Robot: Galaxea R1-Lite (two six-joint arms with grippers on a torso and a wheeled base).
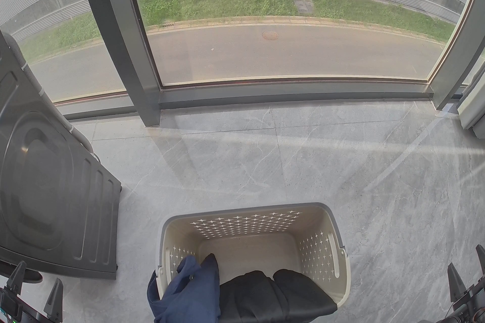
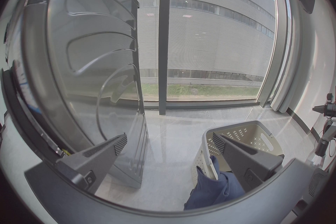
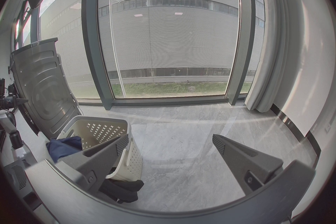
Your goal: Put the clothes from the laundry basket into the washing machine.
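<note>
1. Hanging over the near left corner of the laundry basket [image 1: 316, 251], the blue garment [image 1: 189, 291] drapes partly inside the rim and partly outside it. The black garment [image 1: 278, 296] lies just beside it, touching it, and is slumped across the near rim with its long axis running side to side.
2. The left gripper [image 1: 35, 286] sits low on the robot's left, fingers spread wide with nothing between them. The blue garment lies to its right, near, with a strip of grey marble floor [image 1: 303, 152] between them.
3. The right gripper [image 1: 467, 271] sits low on the robot's right, likewise spread and empty. The basket's right wall stands between it and the clothes, and the black garment is the nearer one to it.
4. The washing machine stands on the robot's left, just beyond the left gripper and beside the basket's left wall.
5. The left arm looks better placed for the first pick, since the blue garment and the machine are both on its side. The reach would go rightward to the overhanging fold, and the carry would go back leftward.
6. Because the two garments touch, lifting the blue one may drag the black one along, and the light basket may shift.
</note>
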